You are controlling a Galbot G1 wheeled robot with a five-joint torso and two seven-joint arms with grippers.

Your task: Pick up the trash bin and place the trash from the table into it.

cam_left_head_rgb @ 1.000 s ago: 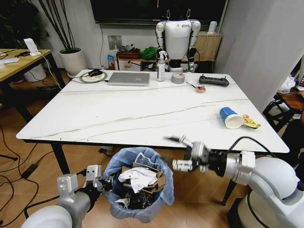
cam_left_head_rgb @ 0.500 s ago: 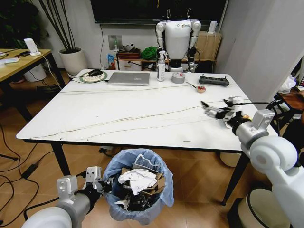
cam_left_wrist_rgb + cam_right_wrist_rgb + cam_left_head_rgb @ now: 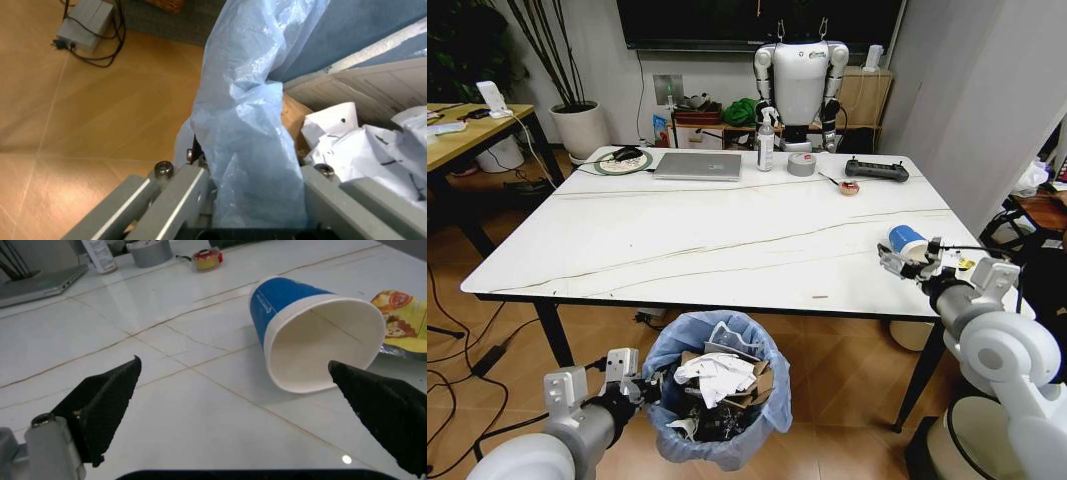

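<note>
Head view, lower centre: the trash bin (image 3: 719, 398), lined with a light-blue bag, stands on the floor just beyond the near edge of the table (image 3: 677, 250). It holds crumpled white paper (image 3: 717, 375) and brown cardboard. At lower left, the left gripper (image 3: 632, 380) is clamped on the bin's bagged rim, seen closely in the left wrist view (image 3: 250, 165). At right centre, the right gripper (image 3: 905, 262) hovers above the table's right edge, fingers (image 3: 100, 400) spread wide, the blue paper cup (image 3: 303, 335) lying on its side just beyond them, untouched. A yellow wrapper (image 3: 407, 322) lies just beside the cup. The table's middle stands bare.
</note>
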